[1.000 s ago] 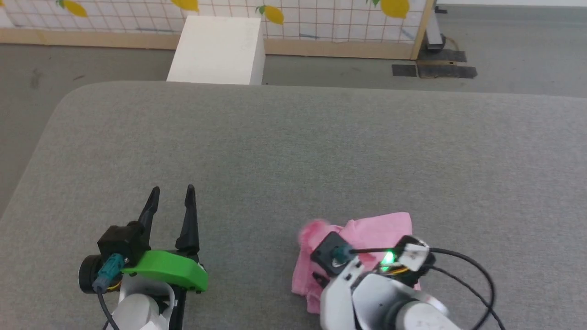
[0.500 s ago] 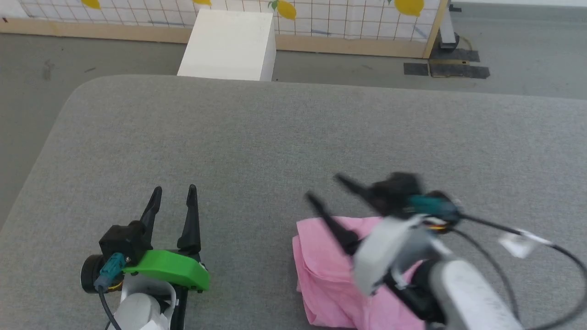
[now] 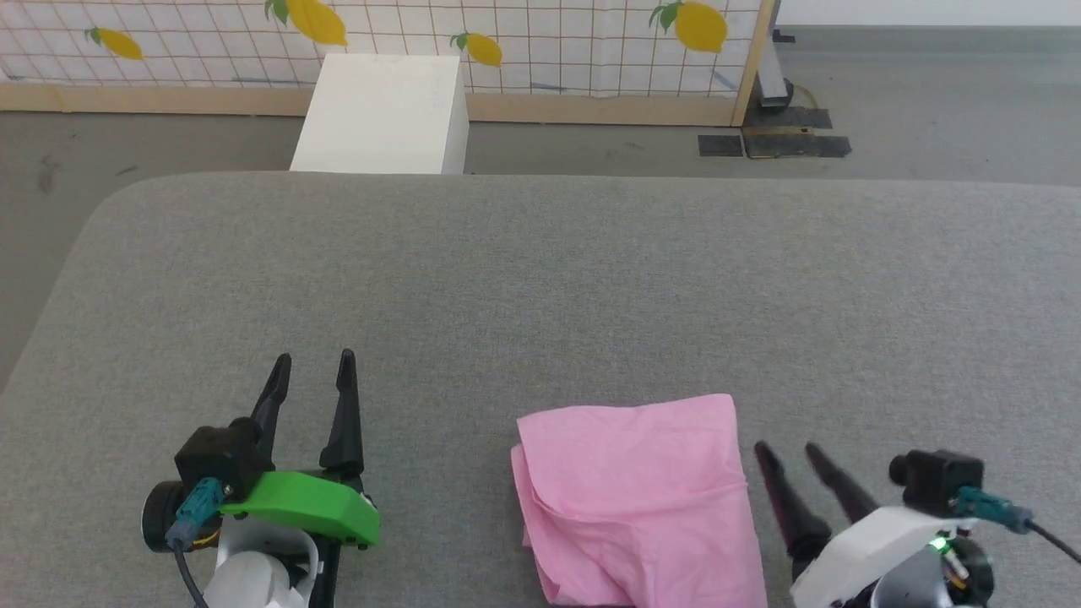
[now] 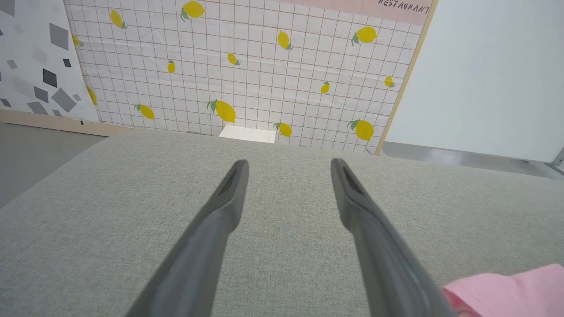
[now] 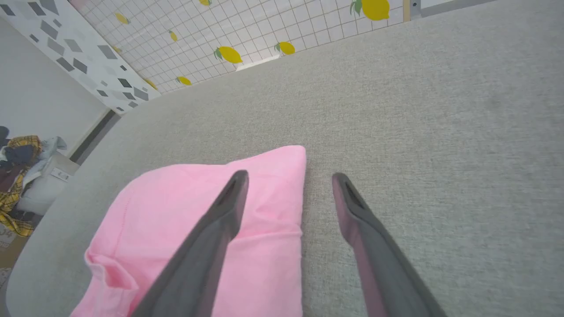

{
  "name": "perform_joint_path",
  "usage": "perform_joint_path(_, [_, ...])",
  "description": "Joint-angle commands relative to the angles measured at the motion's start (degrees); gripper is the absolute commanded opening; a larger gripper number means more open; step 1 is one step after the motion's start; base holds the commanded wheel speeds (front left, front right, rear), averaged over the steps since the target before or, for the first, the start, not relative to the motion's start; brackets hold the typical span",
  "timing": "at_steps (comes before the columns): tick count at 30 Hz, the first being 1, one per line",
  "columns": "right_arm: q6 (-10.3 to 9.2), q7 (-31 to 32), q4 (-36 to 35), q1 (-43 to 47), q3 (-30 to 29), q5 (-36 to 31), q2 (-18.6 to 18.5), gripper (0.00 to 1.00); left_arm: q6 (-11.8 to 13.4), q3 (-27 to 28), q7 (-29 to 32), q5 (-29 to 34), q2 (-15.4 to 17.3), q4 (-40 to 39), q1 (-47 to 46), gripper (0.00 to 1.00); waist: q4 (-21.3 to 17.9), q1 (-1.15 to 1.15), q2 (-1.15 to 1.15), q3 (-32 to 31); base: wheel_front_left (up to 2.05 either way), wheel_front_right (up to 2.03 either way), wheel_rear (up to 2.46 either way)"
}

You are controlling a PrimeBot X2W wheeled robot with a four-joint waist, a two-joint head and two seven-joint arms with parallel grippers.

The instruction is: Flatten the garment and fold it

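The pink garment (image 3: 638, 498) lies folded into a rough rectangle on the grey table (image 3: 540, 279), near its front edge. Its right edge shows in the right wrist view as the garment (image 5: 211, 229), and a corner of the garment (image 4: 511, 290) shows at the lower right of the left wrist view. My right gripper (image 3: 790, 456) stands open just to the right of the cloth, holding nothing. My left gripper (image 3: 312, 367) rests open over bare table, well left of the cloth. In each wrist view the fingers (image 5: 220, 233) are spread apart.
A white box (image 3: 380, 114) stands on the floor beyond the table's far edge, before a lemon-patterned tiled partition (image 3: 524, 42). Black mats (image 3: 773, 143) lie on the floor at the back right. A pile of clothes (image 5: 17, 176) sits off the table's left side.
My right gripper let go of the garment, opened, and drew back to the right of it. The garment now lies uncovered and folded. The head camera shifted; the left arm stayed put.
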Motion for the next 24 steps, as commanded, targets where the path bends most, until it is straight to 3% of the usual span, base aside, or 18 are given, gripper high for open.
perform_joint_path(1, [-0.06,0.83,1.22,0.14,0.59,1.34,0.09,1.00,-0.35,0.14,-0.22,0.98,-0.26,-0.22,0.33,1.00,0.06,0.00,0.00,0.18,0.00,0.00,0.00])
perform_joint_path(7, [-0.06,5.47,7.61,-1.65,2.51,4.35,0.09,1.00,-0.69,0.04,-0.22,1.39,-0.61,-0.21,-0.35,1.00,0.85,0.00,0.00,1.00,0.00,0.00,0.00])
perform_joint_path(13, [-0.06,11.85,11.72,-4.16,3.02,2.65,0.09,1.00,-0.81,0.19,-0.22,1.91,-1.00,-0.01,-0.54,1.00,1.48,0.00,0.00,1.46,0.00,0.00,0.00])
perform_joint_path(14, [-0.06,13.04,12.03,-4.43,3.22,2.45,0.09,0.48,-0.82,0.27,-0.22,1.96,-1.09,-0.01,-0.51,1.00,1.52,0.00,0.00,1.49,0.00,0.00,0.00])
perform_joint_path(15, [-0.06,13.74,11.98,-4.64,3.54,2.27,0.09,0.37,-0.83,0.34,-0.22,1.99,-1.17,-0.02,-0.49,1.00,1.53,0.00,0.00,1.52,0.00,0.00,0.00])
perform_joint_path(16, [-0.06,14.40,11.72,-4.84,3.89,1.96,0.09,0.04,-0.83,0.43,-0.22,2.04,-1.26,-0.04,-0.46,1.00,1.50,0.00,0.00,1.56,0.00,0.00,0.00])
perform_joint_path(19, [-0.06,15.19,9.66,-5.94,4.78,-2.74,0.09,0.00,-0.64,1.03,-0.22,2.13,-1.39,-0.39,-0.19,1.00,0.77,0.00,0.00,1.73,0.00,0.00,0.00])
perform_joint_path(24, [-0.06,17.51,3.86,-10.10,8.28,-18.17,0.05,0.00,-0.39,2.22,-0.22,2.51,-1.36,-1.60,0.49,1.00,-2.19,0.00,0.00,2.32,0.00,0.00,0.00])
